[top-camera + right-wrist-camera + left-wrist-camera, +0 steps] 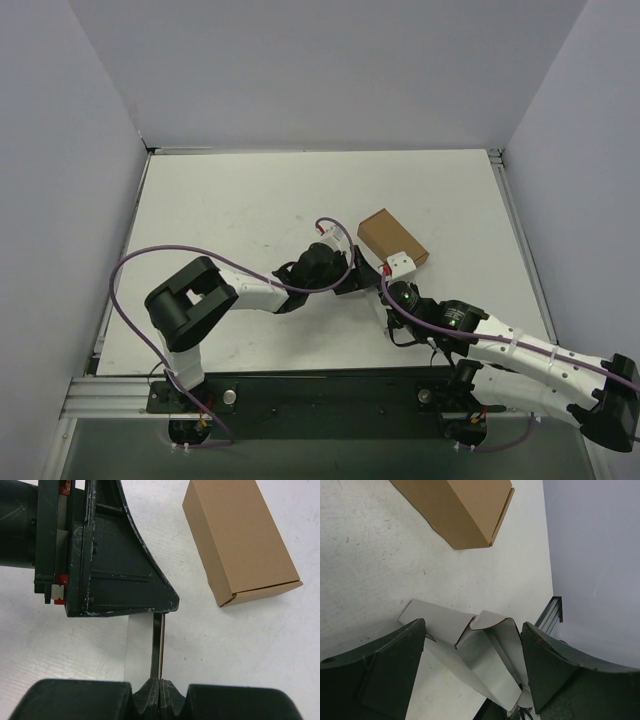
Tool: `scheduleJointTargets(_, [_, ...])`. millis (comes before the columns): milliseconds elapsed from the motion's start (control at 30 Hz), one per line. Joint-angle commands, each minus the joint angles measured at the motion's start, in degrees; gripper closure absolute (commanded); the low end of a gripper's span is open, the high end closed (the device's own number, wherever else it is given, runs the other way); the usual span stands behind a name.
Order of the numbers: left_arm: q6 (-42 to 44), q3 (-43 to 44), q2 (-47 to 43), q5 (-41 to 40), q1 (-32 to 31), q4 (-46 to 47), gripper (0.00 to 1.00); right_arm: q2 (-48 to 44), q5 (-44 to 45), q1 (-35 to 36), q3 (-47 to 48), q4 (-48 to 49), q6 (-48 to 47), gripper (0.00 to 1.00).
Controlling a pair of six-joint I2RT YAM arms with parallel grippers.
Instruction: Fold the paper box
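Walls point(330, 70): plain pale grey, closing three sides
Table point(230, 200): white, lightly scuffed, evenly lit
Rail point(100, 400): aluminium, near-left corner

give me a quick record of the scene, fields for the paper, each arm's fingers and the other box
paper: thin white-grey paper box blank, partly bent up on the white table
left fingers: open, one on each side of the blank
right fingers: shut on an edge of the blank
other: closed brown cardboard box, lying apart from the blank
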Motion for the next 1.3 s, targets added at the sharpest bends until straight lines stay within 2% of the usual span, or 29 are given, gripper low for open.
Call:
scheduleJointTargets(0, [-0.73,0.69,0.17,1.08,0.02,4.58,0.23,1.88,-0.51,0.47,-0.62,-1.68,-0.41,1.00])
scheduleJointTargets(67, [-0.20,1.13,0.34,1.08,0.02,4.23,0.26,2.06,-0.42,0.64,-0.53,-1.68,-0.41,1.00])
scheduleJointTargets(100, [-0.11,1.13,0.43,1.17,0.02,3.96,0.31,2.06,-0.33,0.64,-0.53,-1.68,-0.33,1.00])
scheduleJointTargets(233, [-0.02,1.22,0.52,1.26,0.02,3.96,0.37,2.67,-0.07,0.73,-0.18,-1.77,0.11,1.00])
scheduleJointTargets(333, [-0.11,1.13,0.61,1.44,-0.07,3.96,0.38,3.72,-0.24,0.73,0.87,-1.77,0.99,0.88])
scheduleJointTargets(367, [-0.20,0.96,0.52,1.44,-0.16,4.13,0.37,4.08,-0.50,0.73,1.31,-1.94,1.69,0.76])
scheduleJointTargets(567, [-0.38,0.78,0.43,1.35,-0.25,4.66,0.38,7.42,-1.47,0.73,3.77,-2.38,3.71,0.52])
scheduleJointTargets(767, [-0.38,0.78,0.61,1.44,-0.42,4.93,0.39,9.18,-2.09,0.73,4.56,-2.56,4.07,0.41])
scheduleJointTargets(900, [-0.38,1.22,0.87,1.44,-0.69,5.01,0.39,10.67,-1.48,0.73,4.65,-2.64,3.63,0.39])
scheduleJointTargets(1100, [0.06,1.92,0.87,1.44,-0.95,4.22,0.39,13.13,3.35,1.26,3.77,-3.09,5.03,0.43])
scheduleJointTargets(1267, [0.33,2.10,0.78,1.44,-0.95,3.87,0.39,14.63,6.61,1.52,4.65,-3.79,6.44,0.60])
